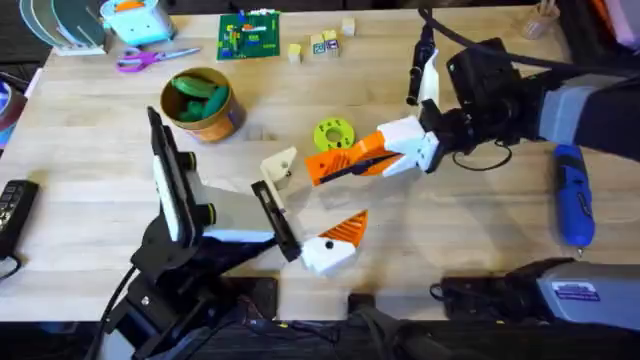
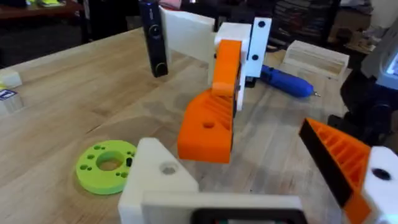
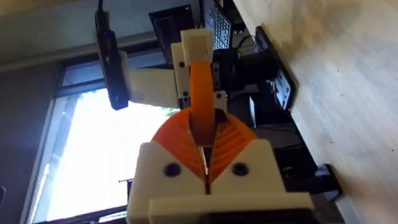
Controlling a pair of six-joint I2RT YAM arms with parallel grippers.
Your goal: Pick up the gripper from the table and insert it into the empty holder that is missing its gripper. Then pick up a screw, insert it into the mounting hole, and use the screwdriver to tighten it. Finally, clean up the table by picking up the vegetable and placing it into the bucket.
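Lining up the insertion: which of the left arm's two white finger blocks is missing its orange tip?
The all-white block beside the lime-green disc; the other block, nearer the table's front edge, carries an orange ribbed tip.

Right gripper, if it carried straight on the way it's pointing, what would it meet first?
Probably the left gripper's plain white holder, just ahead of the orange fingertip it pinches; the lime-green disc lies off to the side.
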